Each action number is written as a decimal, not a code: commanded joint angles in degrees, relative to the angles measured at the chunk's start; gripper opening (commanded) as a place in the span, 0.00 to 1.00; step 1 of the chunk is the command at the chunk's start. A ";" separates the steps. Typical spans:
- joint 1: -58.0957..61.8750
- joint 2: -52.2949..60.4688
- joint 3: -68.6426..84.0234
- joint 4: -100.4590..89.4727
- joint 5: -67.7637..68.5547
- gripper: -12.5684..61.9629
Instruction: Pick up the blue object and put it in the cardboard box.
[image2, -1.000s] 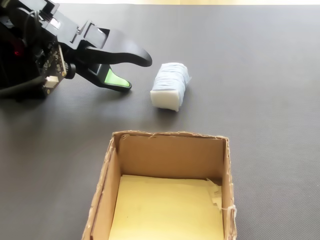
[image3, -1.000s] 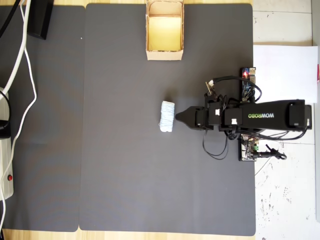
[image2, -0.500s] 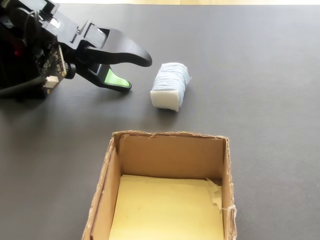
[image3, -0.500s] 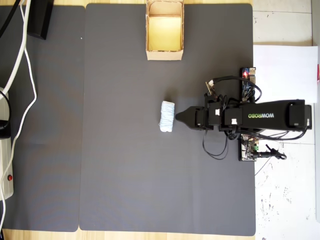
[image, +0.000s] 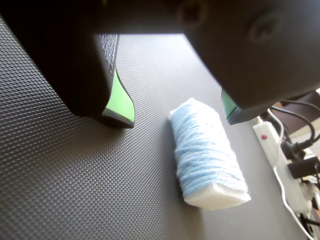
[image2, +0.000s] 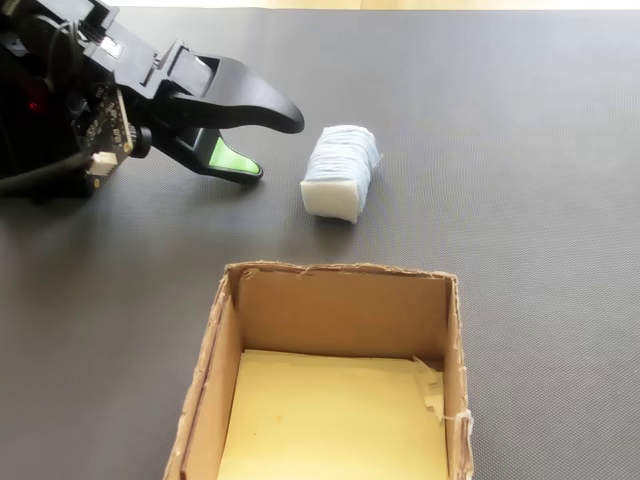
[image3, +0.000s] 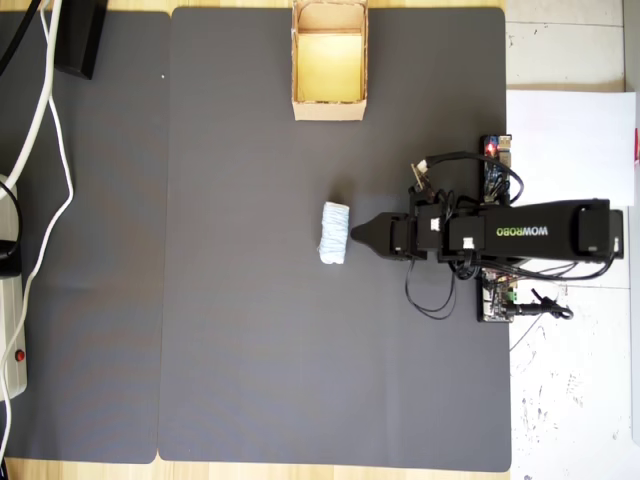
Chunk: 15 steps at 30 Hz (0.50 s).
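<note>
The blue object (image2: 342, 172) is a pale blue-and-white wound spool lying on its side on the dark mat. My gripper (image2: 272, 147) stands open just left of it in the fixed view, not touching it. In the wrist view the gripper (image: 176, 114) has its green-padded fingertips (image: 120, 112) spread wide, and the blue object (image: 207, 152) lies just ahead of them with nothing between the jaws. From overhead the gripper (image3: 355, 235) points left at the blue object (image3: 334, 232). The cardboard box (image3: 328, 110) sits at the mat's top edge; its near wall (image2: 340, 300) shows close up, with nothing on its yellow floor.
A white power strip (image: 272, 145) with black plugs and cables lies off the mat's edge, seen again in the overhead view as the power strip (image3: 10, 330) at the left. White paper (image3: 570, 150) and a circuit board (image3: 495, 150) sit beside the arm's base.
</note>
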 joint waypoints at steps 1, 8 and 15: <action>0.18 5.19 2.20 5.01 0.88 0.65; 0.35 5.19 2.20 1.23 8.17 0.64; -0.44 5.19 2.11 -5.19 8.09 0.64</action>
